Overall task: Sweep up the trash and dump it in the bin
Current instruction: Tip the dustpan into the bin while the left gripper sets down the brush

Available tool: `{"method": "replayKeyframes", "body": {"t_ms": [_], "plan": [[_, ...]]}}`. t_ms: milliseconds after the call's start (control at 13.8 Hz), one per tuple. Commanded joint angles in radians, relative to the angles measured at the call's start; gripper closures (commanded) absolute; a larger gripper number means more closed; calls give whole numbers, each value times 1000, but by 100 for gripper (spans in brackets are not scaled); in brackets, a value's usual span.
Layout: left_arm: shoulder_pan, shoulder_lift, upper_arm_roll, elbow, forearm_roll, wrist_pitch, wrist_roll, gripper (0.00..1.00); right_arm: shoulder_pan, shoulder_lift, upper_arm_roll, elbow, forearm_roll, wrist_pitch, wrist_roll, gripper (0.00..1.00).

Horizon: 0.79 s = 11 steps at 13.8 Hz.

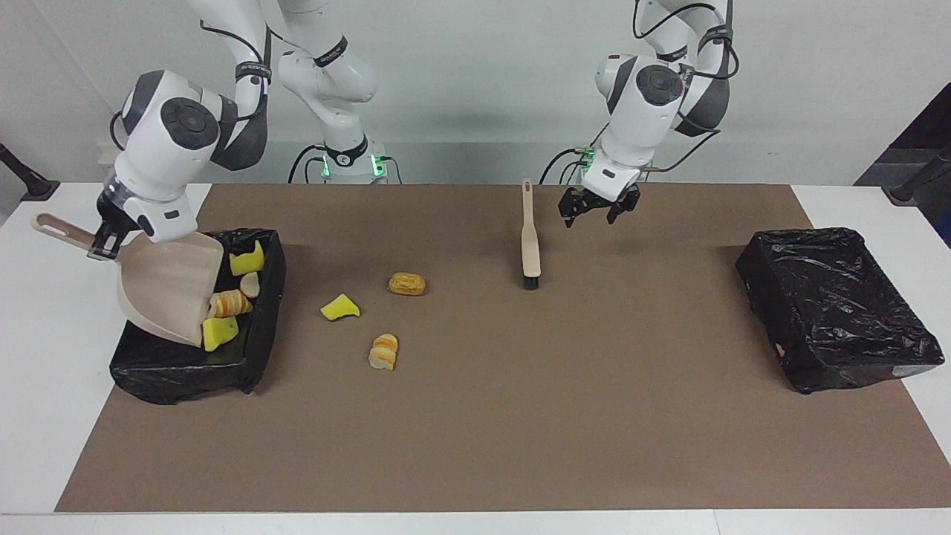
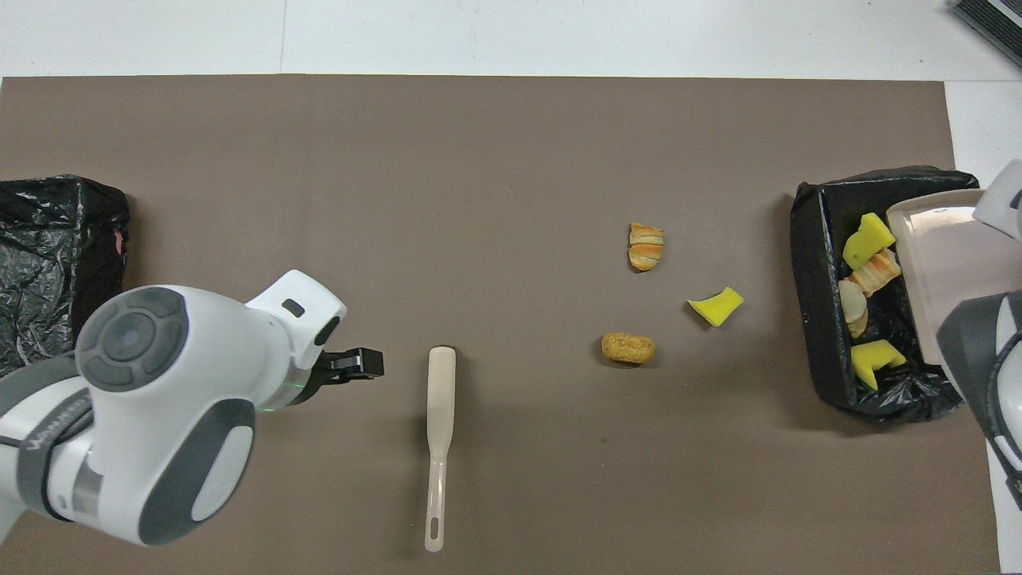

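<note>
Trash lies in two groups at the left of the facing view. Four scraps (image 1: 229, 303) sit inside the black-lined bin (image 1: 178, 368) at the frame's left edge: two yellow sponge chunks and two striped bread-like pieces. Three more rest on the brown mat (image 1: 475, 416) just beside that bin, toward the middle of the frame: a yellow sponge chunk (image 1: 340, 307), a round tan piece (image 1: 407, 283) and a striped piece (image 1: 384, 351).

The right arm's jaws, at the left edge of the frame, are pressed onto the handle of the beige dustpan (image 1: 167, 286), which hangs steeply tilted with its mouth down in the bin.

The left arm's jaws hover spread and holding nothing in the upper middle of the frame, high up beside the bristle end of the brush (image 1: 530, 245), which lies flat on the mat. A second black-lined bin (image 1: 839, 308) stands at the right of the frame on the desk (image 1: 44, 416).
</note>
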<state>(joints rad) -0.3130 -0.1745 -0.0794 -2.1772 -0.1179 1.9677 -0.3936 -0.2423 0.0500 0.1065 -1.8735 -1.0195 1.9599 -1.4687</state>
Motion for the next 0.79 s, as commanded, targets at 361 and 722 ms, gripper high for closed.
{"method": "replayKeyframes", "body": {"t_ms": [361, 722], "plan": [[268, 12, -10, 176, 60, -202, 378, 0, 51, -38, 10, 66, -119, -92, -5, 100], [308, 95, -8, 422, 83, -380, 392, 0, 51, -65, 54, 91, -7, -96, 36, 100]]}}
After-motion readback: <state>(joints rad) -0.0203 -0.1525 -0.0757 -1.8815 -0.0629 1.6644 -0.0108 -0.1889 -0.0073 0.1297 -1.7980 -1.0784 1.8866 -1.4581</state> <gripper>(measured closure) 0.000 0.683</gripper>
